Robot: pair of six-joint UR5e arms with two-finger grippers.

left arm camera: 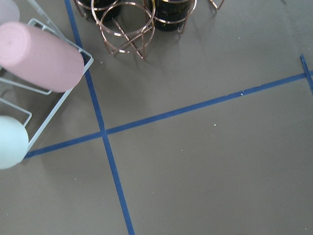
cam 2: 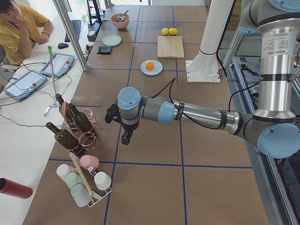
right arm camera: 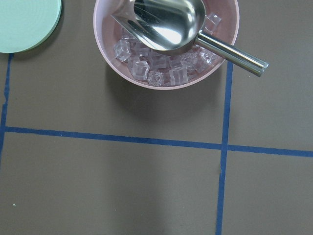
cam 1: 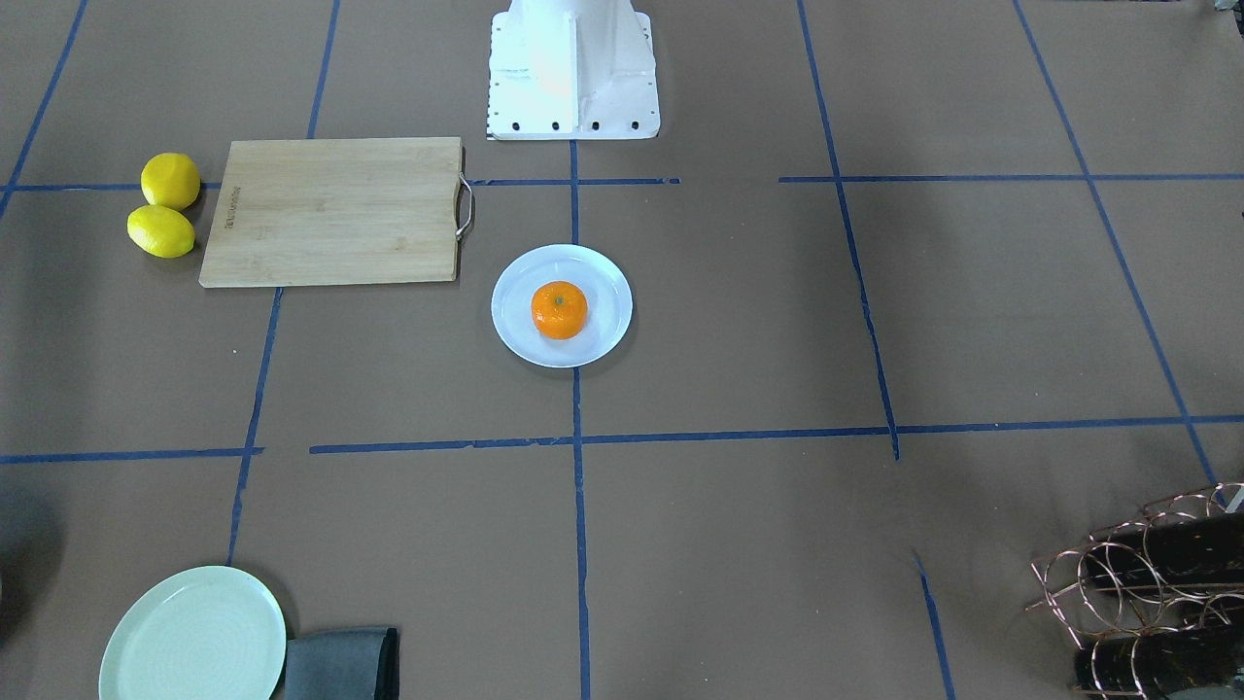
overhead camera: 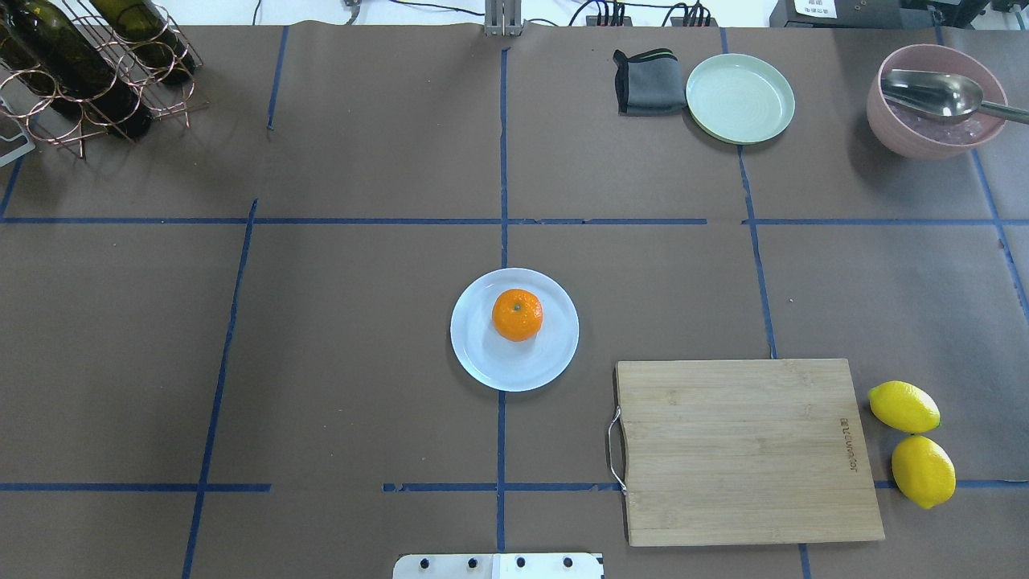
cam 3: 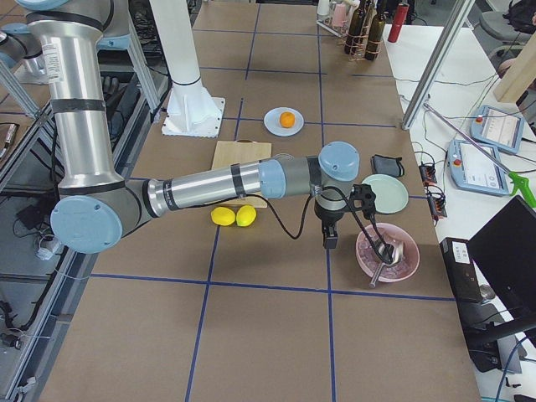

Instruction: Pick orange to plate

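The orange sits near the middle of the white plate, at the table's centre; it also shows as the orange on the plate in the front-facing view. Neither gripper appears in the overhead or front views. My left gripper hangs above the table near the wine rack, far from the plate. My right gripper hovers beside the pink bowl, also far from it. Both grippers are open. Both wrist views show table below, with the racks in the left one and the pink bowl in the right.
A wooden cutting board lies right of the plate, with two lemons beyond it. At the far side stand a pale-green plate, a grey cloth, a pink bowl of ice with a scoop, and a wine rack. A cup rack is by the left arm.
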